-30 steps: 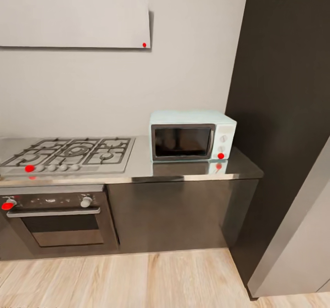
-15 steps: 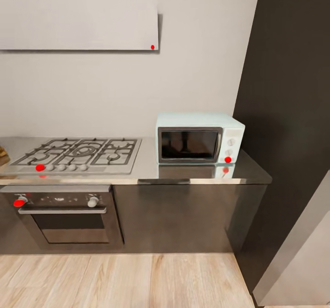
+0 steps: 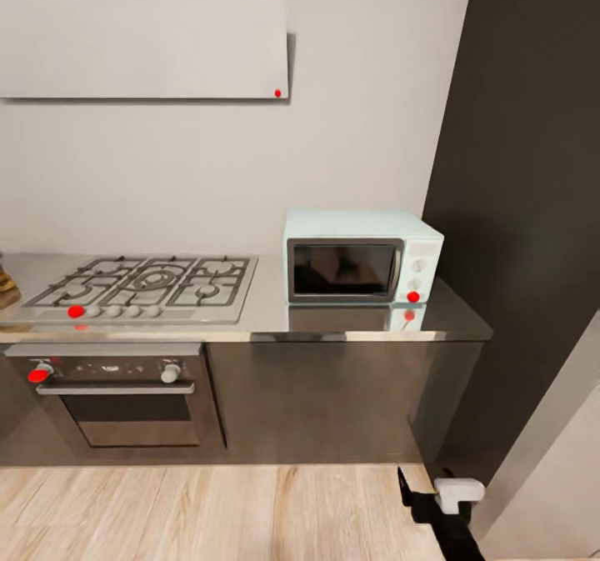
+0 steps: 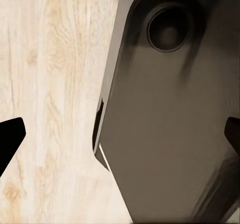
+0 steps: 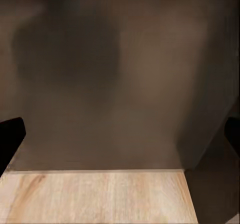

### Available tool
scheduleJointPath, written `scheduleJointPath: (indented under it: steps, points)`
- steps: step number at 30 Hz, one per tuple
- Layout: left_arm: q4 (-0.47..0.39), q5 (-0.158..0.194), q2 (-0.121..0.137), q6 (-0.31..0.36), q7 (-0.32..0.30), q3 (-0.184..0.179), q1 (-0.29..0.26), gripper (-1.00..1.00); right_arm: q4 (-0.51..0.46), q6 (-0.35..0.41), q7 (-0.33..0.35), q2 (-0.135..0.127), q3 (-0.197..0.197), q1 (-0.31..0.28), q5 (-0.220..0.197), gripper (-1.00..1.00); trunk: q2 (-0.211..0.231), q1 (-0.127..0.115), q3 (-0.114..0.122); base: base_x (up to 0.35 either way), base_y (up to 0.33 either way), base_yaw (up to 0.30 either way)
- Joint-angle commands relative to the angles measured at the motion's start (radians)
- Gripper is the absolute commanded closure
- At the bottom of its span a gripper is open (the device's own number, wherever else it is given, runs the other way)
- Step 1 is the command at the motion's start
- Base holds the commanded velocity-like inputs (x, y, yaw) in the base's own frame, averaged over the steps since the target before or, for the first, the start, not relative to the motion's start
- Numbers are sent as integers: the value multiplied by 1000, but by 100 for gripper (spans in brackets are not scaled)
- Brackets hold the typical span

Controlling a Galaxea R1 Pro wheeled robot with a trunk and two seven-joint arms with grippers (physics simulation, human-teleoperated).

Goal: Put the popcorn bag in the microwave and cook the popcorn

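The grey surface (image 3: 267,315) runs from the head view's left edge to a tall dark panel (image 3: 533,211) at the right, where its front corner ends. The microwave (image 3: 362,257) stands at that right end, back against the wall, right side near the panel; a bare strip of surface lies before its door and a wider bare gap separates it from the gas hob (image 3: 146,286). It is one pale mint-blue box with a steel-framed dark glass door, shut, and two pale knobs above a red dot at the right. One built-in oven (image 3: 117,394) sits under the hob, one range hood (image 3: 142,44) above it. At the far left edge a brownish thing is cut off; I cannot tell what it is. Open wooden floor (image 3: 208,511) spreads before the cabinets.

The right tool (image 3: 417,494) shows low in the head view; its two fingertips stand wide apart, released, empty. The left tool (image 4: 120,134) likewise hangs spread and empty over floor and the robot's dark base (image 4: 170,109).
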Motion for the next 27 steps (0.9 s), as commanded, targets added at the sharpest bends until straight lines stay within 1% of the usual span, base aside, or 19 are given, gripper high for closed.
scheduleJointPath:
  steps: [1,2,4,5,6,10,11,12,13,14,17,21,25,27]
  points:
    - [0,0,0,0,1,11,0,-100,-43,-1,0,0,0,-3,-1,-100,7,-4,2,0,0,0]
    - [0,0,0,1,1,17,0,-100,-61,-1,0,0,0,-13,-1,-100,14,-8,5,0,0,0]
    - [0,0,1,1,1,32,0,-100,-80,1,-1,0,0,-55,-1,-100,28,-15,12,0,0,0]
    - [0,0,0,1,0,40,0,-100,-87,4,-1,0,0,-101,-1,-100,35,-19,15,0,0,0]
    - [0,0,0,1,0,43,0,-100,-90,6,-1,0,0,-133,-1,-100,42,-23,18,0,0,0]
    - [0,0,-1,1,-1,48,0,-100,-94,11,-21,0,0,-233,-1,-100,70,-38,30,0,0,0]
    - [0,0,-1,1,-1,49,0,-100,-94,25,-34,0,0,-264,-1,-100,77,-42,34,0,0,0]
    - [0,0,-1,1,0,49,0,-100,-94,59,-42,0,0,-289,-1,-100,84,-46,37,0,0,0]
    - [0,0,-1,1,-1,50,0,-100,-95,107,-46,0,0,-317,-1,-100,91,-50,40,0,0,0]
    - [0,0,-1,1,-1,49,0,-100,-94,160,-49,0,0,-359,-1,-100,98,-54,43,0,0,0]
    - [0,0,-1,1,-1,49,0,-100,-94,200,-50,0,1,-419,-1,-100,119,-65,52,0,0,0]
    - [0,0,-1,1,-1,48,0,-100,-93,205,-50,0,1,-441,-1,-100,119,-65,52,81,0,0]
    - [0,0,-1,1,1,47,0,-100,-93,204,-50,0,1,-444,-1,-100,119,-65,52,294,0,0]
    - [0,0,0,1,14,47,0,-100,-93,204,-50,0,1,-444,-1,-100,119,-65,52,333,0,0]
